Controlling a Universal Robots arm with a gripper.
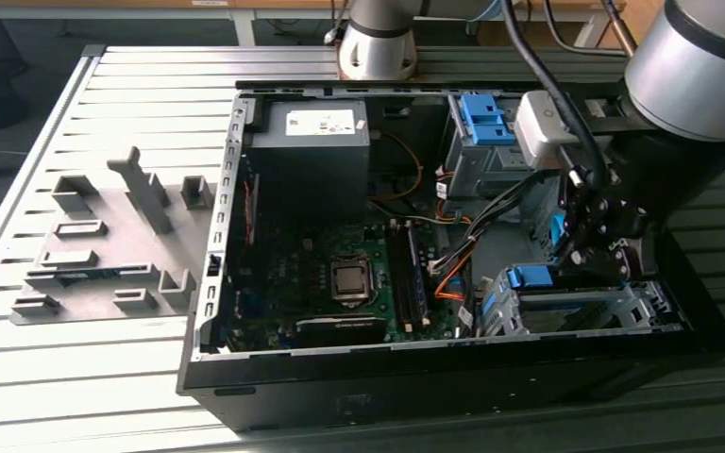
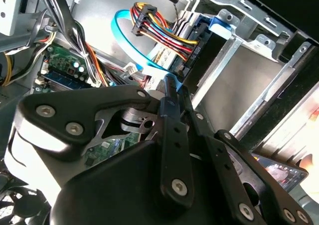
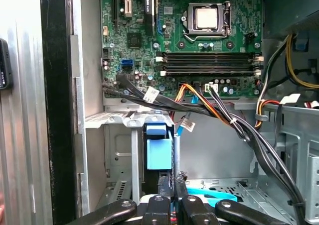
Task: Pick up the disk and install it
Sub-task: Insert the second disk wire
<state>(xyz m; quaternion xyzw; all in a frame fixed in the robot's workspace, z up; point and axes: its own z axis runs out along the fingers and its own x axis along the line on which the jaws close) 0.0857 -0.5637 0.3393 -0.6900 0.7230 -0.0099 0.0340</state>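
First wrist view, lower centre: gripper (image 3: pixel 172 185) fingers together at the disk (image 3: pixel 158 153); seating it squarely in the drive cage (image 3: pixel 114 119) likely matters.

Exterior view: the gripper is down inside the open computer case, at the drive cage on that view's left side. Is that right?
Not quite. The gripper is inside the open computer case at the drive cage, but on the exterior view's right side, not its left. The exterior view shows this.
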